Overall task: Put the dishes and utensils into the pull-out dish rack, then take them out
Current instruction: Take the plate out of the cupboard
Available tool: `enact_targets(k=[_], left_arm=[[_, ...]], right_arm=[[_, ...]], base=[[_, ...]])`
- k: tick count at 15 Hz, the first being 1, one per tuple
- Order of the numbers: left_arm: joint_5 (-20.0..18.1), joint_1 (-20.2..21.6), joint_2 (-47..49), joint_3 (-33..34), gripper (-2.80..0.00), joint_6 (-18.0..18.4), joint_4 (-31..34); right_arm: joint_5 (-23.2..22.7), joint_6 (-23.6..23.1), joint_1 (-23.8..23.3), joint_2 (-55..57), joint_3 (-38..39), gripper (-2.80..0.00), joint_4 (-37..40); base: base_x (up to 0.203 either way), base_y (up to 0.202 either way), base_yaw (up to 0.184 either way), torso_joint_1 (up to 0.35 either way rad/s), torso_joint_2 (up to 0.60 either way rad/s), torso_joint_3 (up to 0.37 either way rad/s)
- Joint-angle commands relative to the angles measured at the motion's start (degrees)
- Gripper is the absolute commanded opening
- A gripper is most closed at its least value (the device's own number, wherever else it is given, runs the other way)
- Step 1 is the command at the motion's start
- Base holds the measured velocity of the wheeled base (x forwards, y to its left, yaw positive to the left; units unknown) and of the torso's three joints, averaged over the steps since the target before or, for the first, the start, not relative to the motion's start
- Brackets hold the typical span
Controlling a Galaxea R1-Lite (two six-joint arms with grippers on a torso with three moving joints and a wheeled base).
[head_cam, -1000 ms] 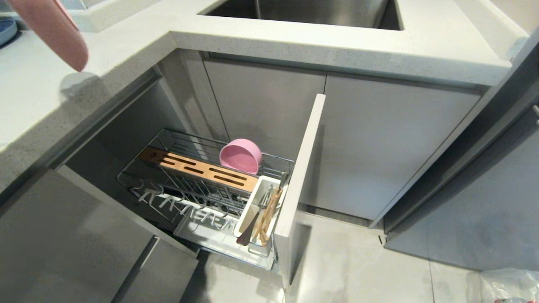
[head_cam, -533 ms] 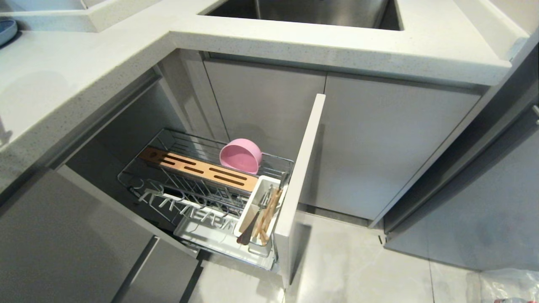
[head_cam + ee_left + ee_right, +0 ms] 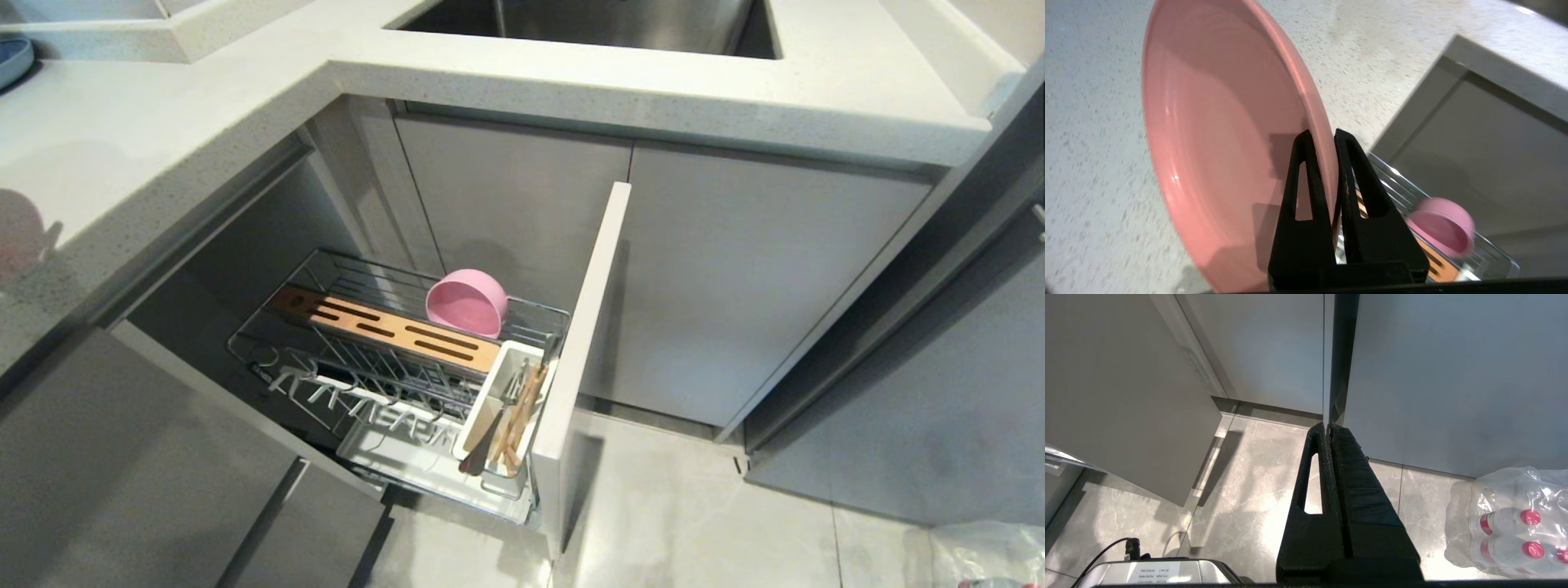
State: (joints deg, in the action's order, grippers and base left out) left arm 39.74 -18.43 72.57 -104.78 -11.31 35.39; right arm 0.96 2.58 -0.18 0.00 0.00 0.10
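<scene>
Your left gripper, clamped on the flat matte pink round plate's rim, has swung out of head view over the speckled white counter's edge; unloading continues; right gripper parked, closed.

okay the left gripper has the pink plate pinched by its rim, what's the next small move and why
Probably lower it flat onto the countertop and let go. The left gripper is shut on the pink plate, holding it on edge above bare counter, away from the dish rack, where only the bowl and utensils remain.
</scene>
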Motion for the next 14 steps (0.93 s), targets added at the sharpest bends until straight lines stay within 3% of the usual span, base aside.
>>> enact_targets(k=[1, 4, 9, 11, 14], left_arm=[[0.3, 2.0, 5.0, 1.3, -2.80, 0.5, -2.3], [0.3, 6.8, 8.5, 4.2, -2.80, 3.9, -12.0], [0.5, 11.3, 8.2, 12.5, -2.80, 13.3, -24.1], [0.5, 12.5, 7.3, 15.3, -2.80, 17.1, -27.2], [0.5, 13.1, 6.6, 17.5, -2.80, 19.8, -28.3]], right_arm=[[0.0, 0.1, 0.0, 0.0, 0.1, -2.80, 0.0], [0.0, 0.1, 0.0, 0.0, 0.1, -2.80, 0.0], [0.0, 0.1, 0.0, 0.0, 0.1, -2.80, 0.0], [0.0, 0.1, 0.0, 0.0, 0.1, -2.80, 0.0], [0.0, 0.0, 0.0, 0.0, 0.1, -2.80, 0.0]], base=[[0.000, 0.000, 0.000, 0.000, 0.00, 0.000], [0.000, 0.000, 0.000, 0.000, 0.00, 0.000], [0.000, 0.000, 0.000, 0.000, 0.00, 0.000], [0.000, 0.000, 0.000, 0.000, 0.00, 0.000], [0.000, 0.000, 0.000, 0.000, 0.00, 0.000]])
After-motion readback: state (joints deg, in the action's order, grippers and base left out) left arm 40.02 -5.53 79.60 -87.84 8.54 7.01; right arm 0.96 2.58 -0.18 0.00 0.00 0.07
